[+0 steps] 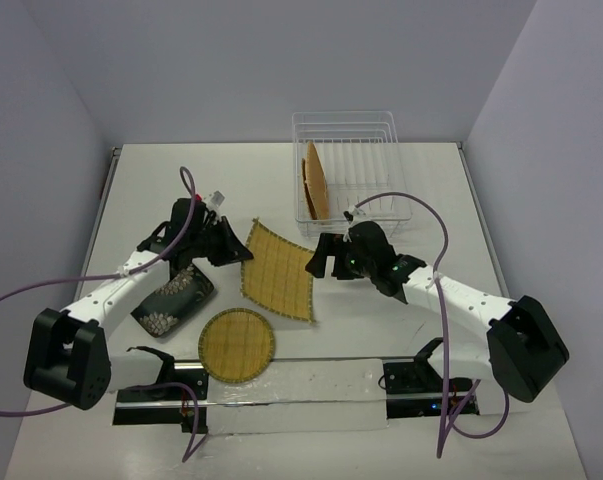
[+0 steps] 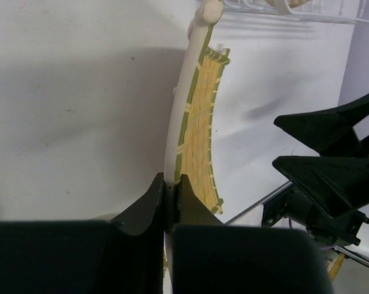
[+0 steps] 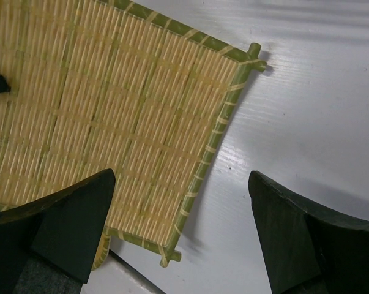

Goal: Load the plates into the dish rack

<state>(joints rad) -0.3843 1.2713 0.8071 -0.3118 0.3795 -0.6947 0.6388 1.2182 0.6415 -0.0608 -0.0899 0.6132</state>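
Observation:
My left gripper (image 1: 235, 244) is shut on the left edge of the yellow square plate (image 1: 278, 270) and holds it tilted, that side raised off the table. In the left wrist view the jaws (image 2: 170, 179) pinch the plate's rim and the plate (image 2: 199, 122) shows edge-on. My right gripper (image 1: 323, 258) is open at the plate's right edge; in the right wrist view its fingers (image 3: 74, 220) straddle the plate's corner (image 3: 111, 110). The yellow round plate (image 1: 237, 345) lies flat near the front. The black floral plate (image 1: 173, 298) lies under my left arm. An orange plate (image 1: 316, 180) stands in the dish rack (image 1: 381, 150).
The rack stands at the back centre-right, with its wire rim at the top of the left wrist view (image 2: 282, 9). A black rail with a white strip (image 1: 281, 385) runs along the near edge between the arm bases. Purple cables loop beside both arms.

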